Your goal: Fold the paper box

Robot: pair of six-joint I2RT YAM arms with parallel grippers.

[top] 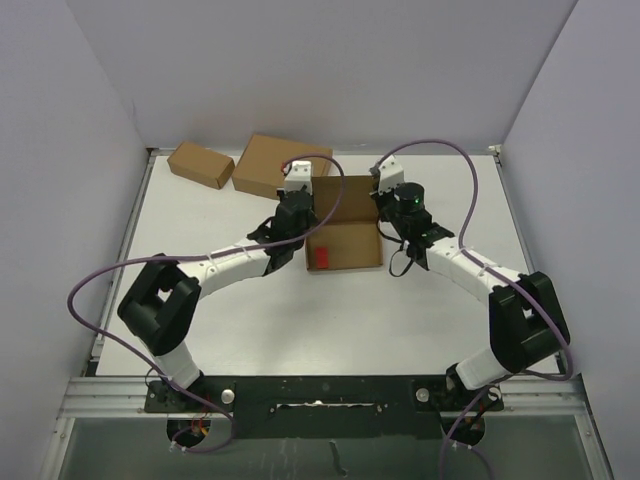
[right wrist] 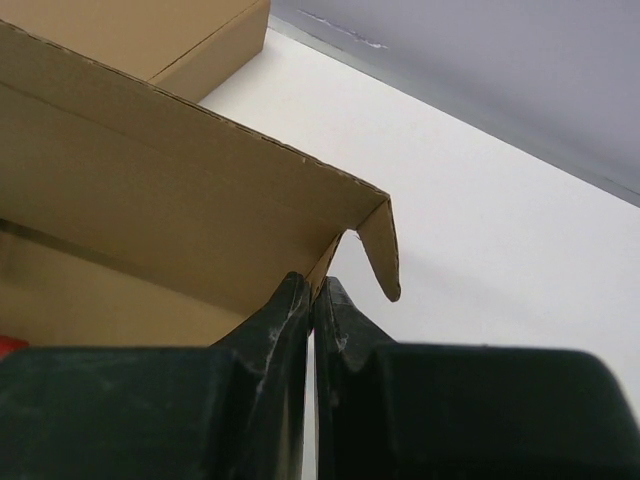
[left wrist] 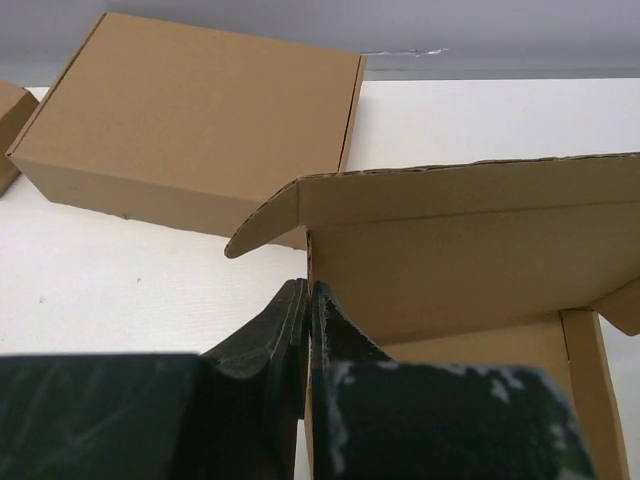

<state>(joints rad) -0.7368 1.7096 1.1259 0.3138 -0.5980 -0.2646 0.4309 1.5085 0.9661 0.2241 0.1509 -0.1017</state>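
Note:
The paper box (top: 350, 247) lies open in the middle of the table, its lid (top: 341, 197) standing up at the far side. A small red thing (top: 321, 256) lies inside near its left wall. My left gripper (top: 307, 231) is shut on the left edge of the box's raised lid; in the left wrist view the lid's thin edge runs between the gripper (left wrist: 308, 295) fingers, with the box (left wrist: 450, 250) to the right. My right gripper (top: 384, 223) is shut on the right edge of the raised lid. In the right wrist view the gripper (right wrist: 312, 290) pinches the lid below a rounded flap (right wrist: 382, 255).
A larger closed cardboard box (top: 270, 163) sits at the back left, close behind the paper box; it also shows in the left wrist view as a larger box (left wrist: 190, 120). A smaller brown box (top: 200, 163) lies left of it. Purple cables loop over both arms.

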